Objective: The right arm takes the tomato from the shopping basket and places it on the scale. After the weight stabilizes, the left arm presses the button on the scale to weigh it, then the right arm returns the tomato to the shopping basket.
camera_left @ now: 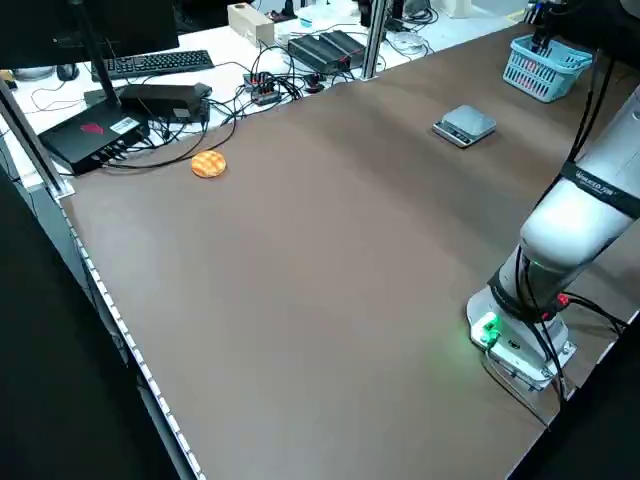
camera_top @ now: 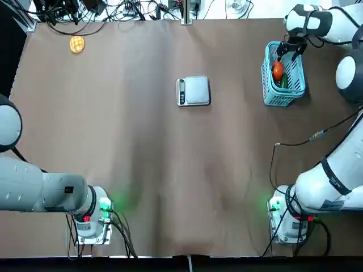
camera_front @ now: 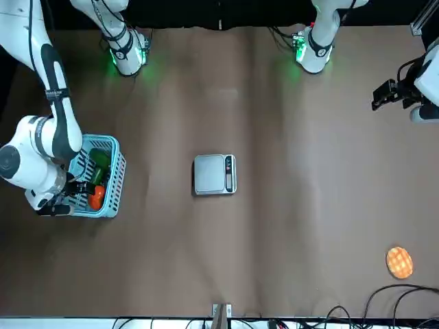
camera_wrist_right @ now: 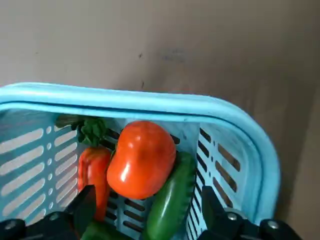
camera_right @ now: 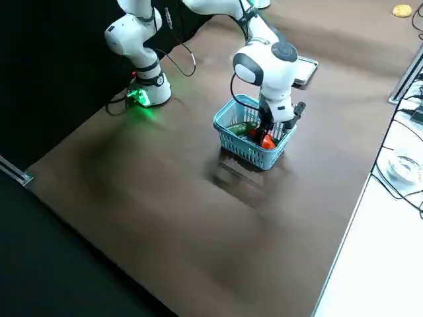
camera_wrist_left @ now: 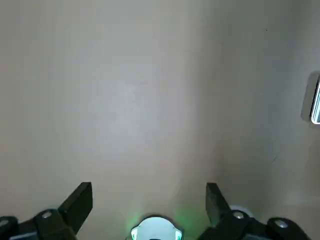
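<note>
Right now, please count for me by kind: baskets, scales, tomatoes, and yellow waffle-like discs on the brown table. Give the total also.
Baskets: 1, the light-blue one
Scales: 1, the silver-grey one
Tomatoes: 1, orange-red, inside the basket
Waffle-like discs: 1, yellow-orange
Total: 4

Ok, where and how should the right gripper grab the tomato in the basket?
Probably best from above, fingers on opposite sides of the tomato around its widest part. It's rounded and sits under the open top of the basket. The cucumber and red pepper crowd its sides, so the open right gripper should slip its fingertips between them carefully.
</note>
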`<action>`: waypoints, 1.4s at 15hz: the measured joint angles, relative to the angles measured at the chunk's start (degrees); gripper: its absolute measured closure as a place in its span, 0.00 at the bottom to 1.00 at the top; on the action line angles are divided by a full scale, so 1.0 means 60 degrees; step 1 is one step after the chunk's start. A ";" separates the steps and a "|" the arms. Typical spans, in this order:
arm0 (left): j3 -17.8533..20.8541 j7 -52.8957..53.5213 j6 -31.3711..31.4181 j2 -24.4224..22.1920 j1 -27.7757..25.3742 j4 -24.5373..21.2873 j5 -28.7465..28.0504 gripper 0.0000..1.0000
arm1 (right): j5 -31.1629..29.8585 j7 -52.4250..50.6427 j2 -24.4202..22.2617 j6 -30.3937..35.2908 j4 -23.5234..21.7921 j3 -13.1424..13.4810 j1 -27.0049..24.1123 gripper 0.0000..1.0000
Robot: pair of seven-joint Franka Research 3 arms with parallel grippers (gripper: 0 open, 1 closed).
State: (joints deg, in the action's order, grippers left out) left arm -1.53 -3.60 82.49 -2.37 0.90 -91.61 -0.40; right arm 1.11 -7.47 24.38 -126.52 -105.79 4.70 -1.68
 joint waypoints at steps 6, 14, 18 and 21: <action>-0.0051 0.0001 0.0000 0.0155 0.0080 0.0000 -0.0380 0.00 | 0.0004 0.1223 0.0248 -0.0011 -0.0002 -0.0090 0.0075 0.07; -0.0746 0.1129 0.0026 0.0556 0.0112 -0.0001 -0.0410 0.00 | 0.0011 0.2280 0.0817 -0.0487 -0.0004 -0.0097 0.0203 0.07; -0.0776 0.3324 0.0082 0.0651 0.0107 0.0008 -0.0412 0.00 | 0.0011 0.2402 0.1005 -0.0509 -0.0006 -0.0080 0.0222 0.11; -0.0782 0.4652 0.0228 0.0664 0.0108 0.0009 -0.0412 0.00 | 0.0011 0.2429 0.1151 -0.0514 -0.0007 -0.0073 0.0216 0.14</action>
State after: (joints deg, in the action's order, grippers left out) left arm -6.22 24.31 83.86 1.62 1.54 -91.56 -2.88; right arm 1.18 7.11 31.28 -129.60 -105.83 4.26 -0.39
